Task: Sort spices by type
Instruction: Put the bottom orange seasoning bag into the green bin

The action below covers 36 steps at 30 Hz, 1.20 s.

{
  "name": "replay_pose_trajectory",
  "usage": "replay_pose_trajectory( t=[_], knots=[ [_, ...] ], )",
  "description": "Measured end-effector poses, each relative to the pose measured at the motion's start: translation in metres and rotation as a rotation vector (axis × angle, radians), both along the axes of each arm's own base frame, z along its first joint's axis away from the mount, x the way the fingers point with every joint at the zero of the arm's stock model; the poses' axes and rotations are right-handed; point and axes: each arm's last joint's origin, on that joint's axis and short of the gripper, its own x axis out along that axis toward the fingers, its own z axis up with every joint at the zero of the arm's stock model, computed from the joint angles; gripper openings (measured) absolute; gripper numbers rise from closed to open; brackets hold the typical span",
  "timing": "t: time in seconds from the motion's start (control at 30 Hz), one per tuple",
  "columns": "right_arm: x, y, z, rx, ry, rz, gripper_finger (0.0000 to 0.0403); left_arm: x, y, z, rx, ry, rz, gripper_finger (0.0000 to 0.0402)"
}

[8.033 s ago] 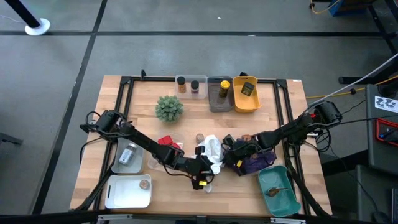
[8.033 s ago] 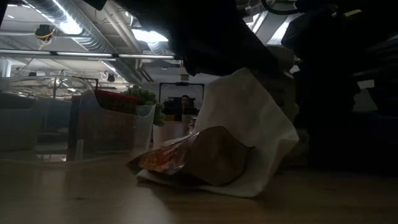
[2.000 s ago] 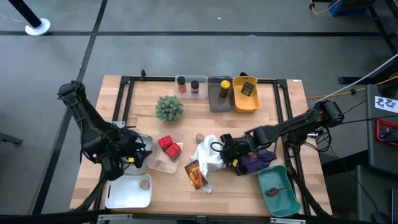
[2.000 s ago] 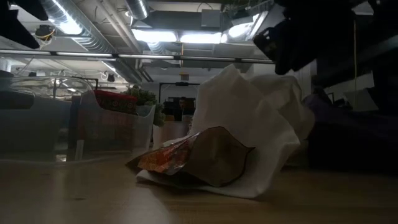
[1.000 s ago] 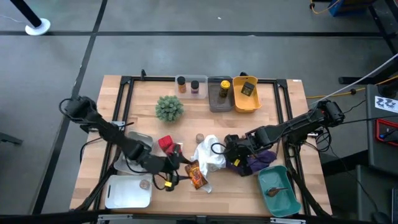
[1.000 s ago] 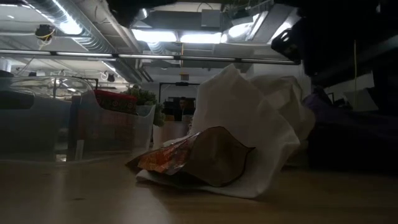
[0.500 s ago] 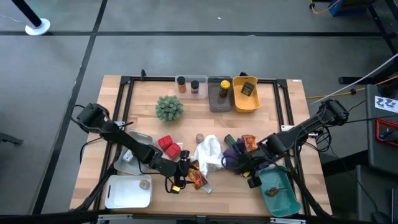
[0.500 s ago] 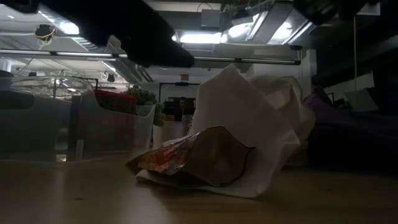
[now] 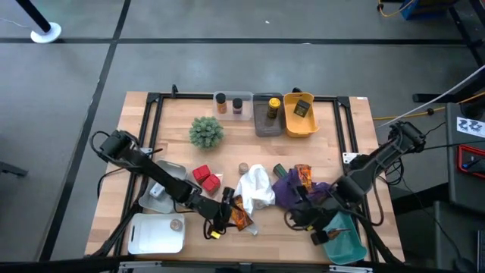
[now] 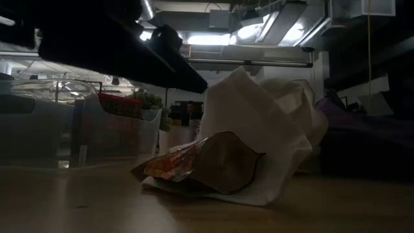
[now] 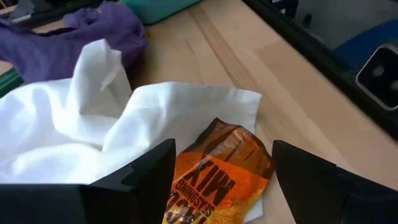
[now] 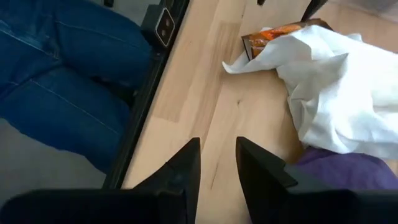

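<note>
Left tool (image 9: 222,214) hangs spread wide and empty over the orange-red foil packet (image 9: 239,213) beside the white cloth (image 9: 255,188), right tool (image 9: 301,218) part-closed on nothing, so sorting looks partly done with another packet (image 9: 304,175) loose on the counter (image 9: 227,129).

Even overhead light fell flat and soft-shadowed on the table (image 9: 341,129) in the high view, while the low view was dim and backlit by glaring ceiling strip lights (image 10: 194,39), its arm a black silhouette, and the wrist views' near dark fingers (image 11: 143,180) blurred.
</note>
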Motion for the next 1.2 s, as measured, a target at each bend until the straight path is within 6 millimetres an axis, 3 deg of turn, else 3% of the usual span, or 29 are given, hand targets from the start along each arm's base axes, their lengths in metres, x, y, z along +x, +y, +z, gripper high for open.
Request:
replay_pose_trajectory(
  t=[0.27, 0.67, 1.03, 1.2],
  knots=[
    [-0.005, 0.006, 0.001, -0.035, -0.038, -0.025, 0.0103, 0.012, -0.007, -0.011, 0.099, 0.007, -0.054, 0.0250],
    [-0.004, 0.005, 0.001, -0.045, -0.045, -0.028, 0.0103, 0.013, -0.008, -0.014, 0.034, 0.069, -0.023, 0.0250],
    [-0.004, 0.005, 0.001, -0.043, -0.047, -0.028, 0.0103, 0.036, -0.007, 0.028, 0.127, 0.279, -0.027, 0.0250],
    [-0.004, 0.005, 0.001, -0.044, -0.046, -0.028, 0.0103, 0.040, 0.001, 0.025, 0.099, 0.348, -0.013, 0.0250]
  ],
)
